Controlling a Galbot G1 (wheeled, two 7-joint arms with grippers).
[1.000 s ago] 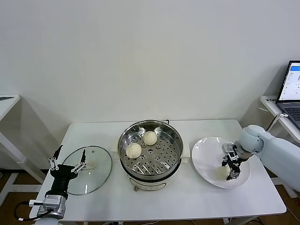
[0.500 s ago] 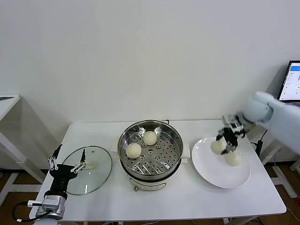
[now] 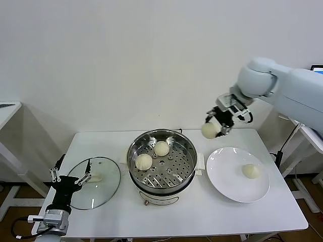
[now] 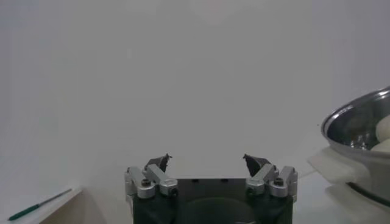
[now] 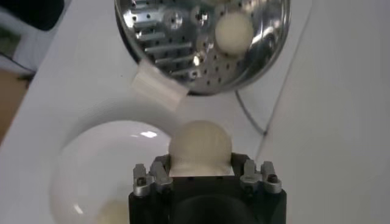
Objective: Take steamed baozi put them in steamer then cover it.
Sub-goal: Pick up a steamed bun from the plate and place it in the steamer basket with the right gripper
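Observation:
My right gripper [image 3: 212,128] hangs in the air above the gap between steamer and plate, shut on a cream-white steamed baozi [image 3: 209,130]; in the right wrist view this bun [image 5: 200,143] sits between the jaws. The steel steamer [image 3: 195,151] stands at the table's middle with two baozi [image 3: 161,148] [image 3: 144,161] on its perforated tray [image 5: 177,52]. One more baozi [image 3: 251,171] lies on the white plate [image 3: 227,176]. My left gripper [image 3: 69,177] is parked open over the near edge of the glass lid [image 3: 101,189], with nothing between its fingers [image 4: 159,163].
The glass lid lies flat on the table left of the steamer. The steamer's white side handle [image 5: 159,88] points toward the plate. A small side table [image 3: 7,108] stands at the far left, and another desk stands at the far right.
My right gripper has lifted a baozi off the plate and carried it up and left toward the steamer. One bun stays on the plate. The left arm has barely moved.

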